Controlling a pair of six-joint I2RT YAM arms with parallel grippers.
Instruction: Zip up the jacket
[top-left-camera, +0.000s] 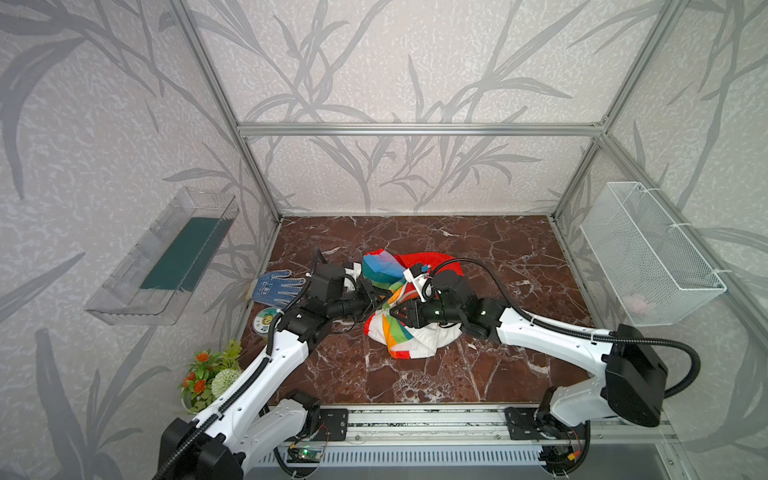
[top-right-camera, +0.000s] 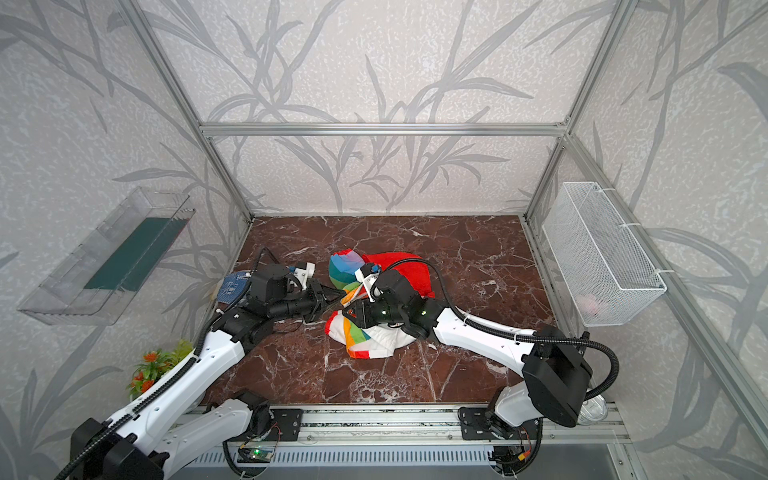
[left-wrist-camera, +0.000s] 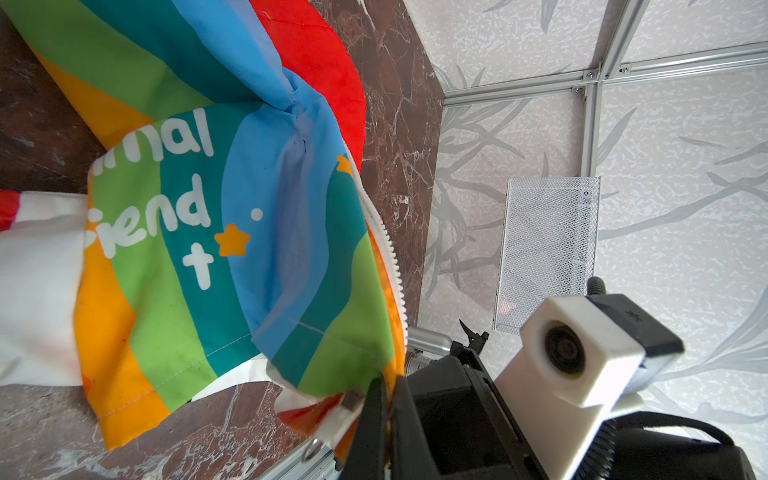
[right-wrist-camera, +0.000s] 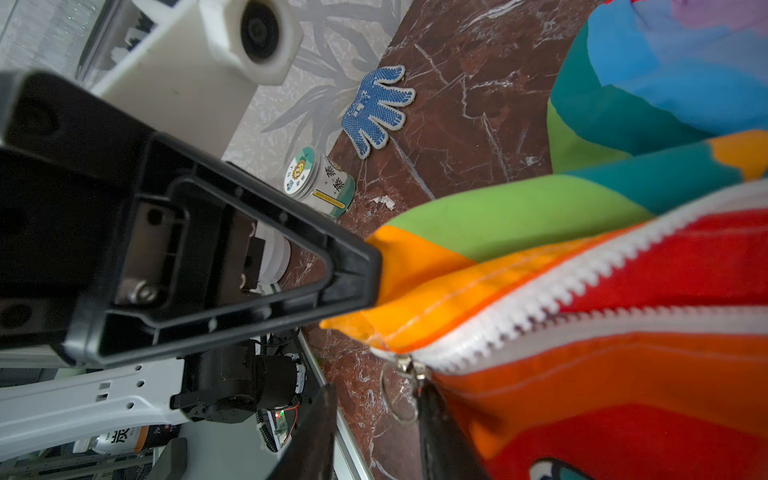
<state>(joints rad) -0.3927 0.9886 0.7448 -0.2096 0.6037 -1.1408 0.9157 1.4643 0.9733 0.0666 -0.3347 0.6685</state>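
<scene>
The left claw (left-wrist-camera: 388, 384) is clamped on a hem corner of the jacket (left-wrist-camera: 174, 270). The right claw (right-wrist-camera: 378, 390) stands apart around the zipper pull (right-wrist-camera: 409, 370), seemingly without gripping it.

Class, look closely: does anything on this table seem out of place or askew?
Yes. The jacket lies bunched in a twisted heap mid-table, its zipper gaping apart. A blue dotted glove and a small round tin sit stray by the left edge.
</scene>
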